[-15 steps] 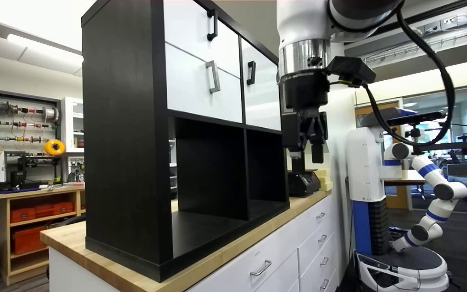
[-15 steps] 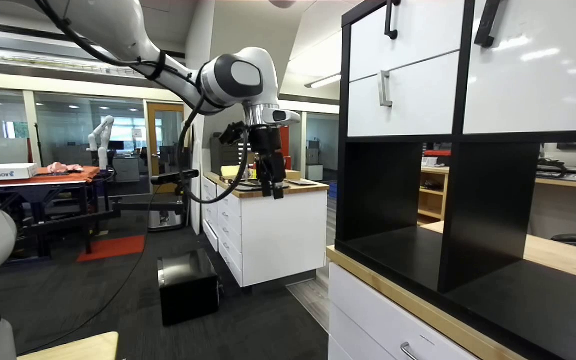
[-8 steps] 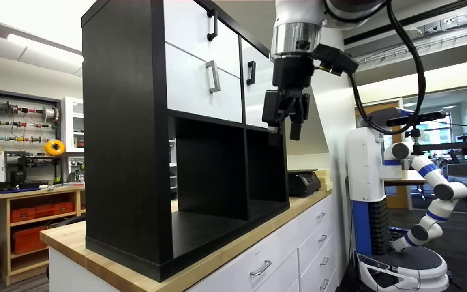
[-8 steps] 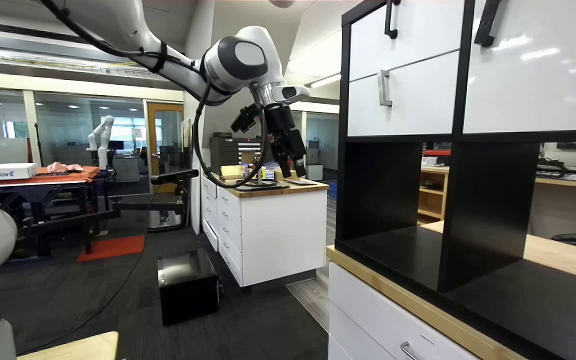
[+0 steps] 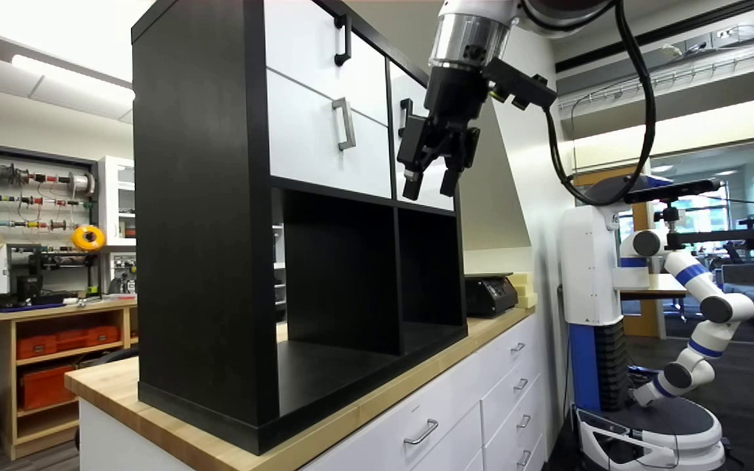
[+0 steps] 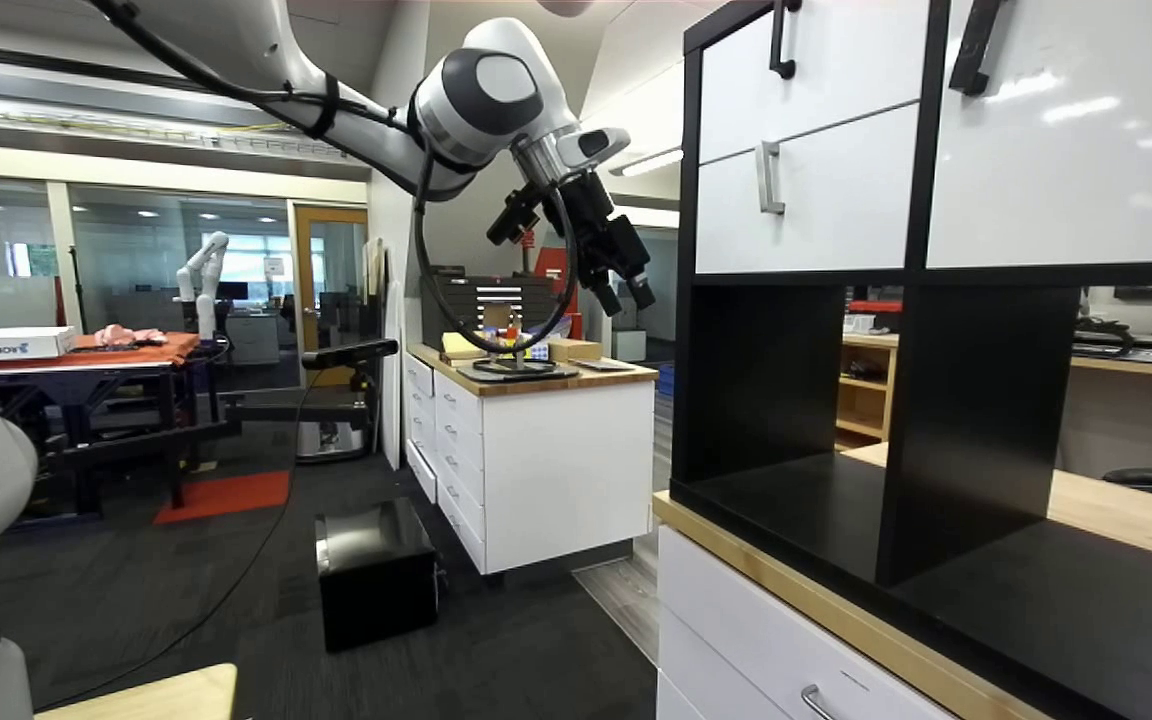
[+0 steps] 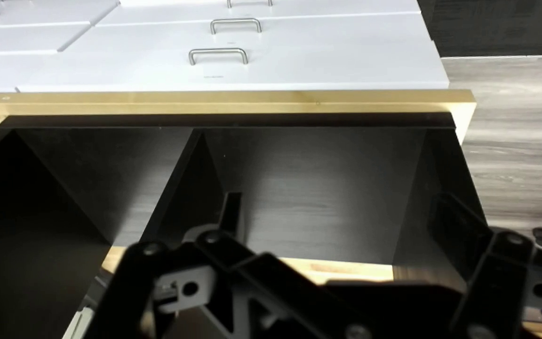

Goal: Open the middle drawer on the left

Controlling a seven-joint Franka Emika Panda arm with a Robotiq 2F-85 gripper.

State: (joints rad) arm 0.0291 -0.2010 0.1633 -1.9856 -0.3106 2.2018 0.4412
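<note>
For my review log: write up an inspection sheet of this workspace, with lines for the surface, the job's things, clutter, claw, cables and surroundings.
Surface: wooden counter with a black shelf standing on it.
Job's things: middle drawer, taken as the lower of the two white fronts on the left; shut, its grey handle untouched. The upper left drawer is shut too.
Clutter: black machine and yellow blocks on the counter, beyond the shelf.
Claw: open, holding nothing; in an exterior view it hangs apart from the shelf.
Cables: black cable looping from the arm; snags, nothing seen.
Surroundings: white-and-blue robot; black box and orange mat on the floor.
</note>
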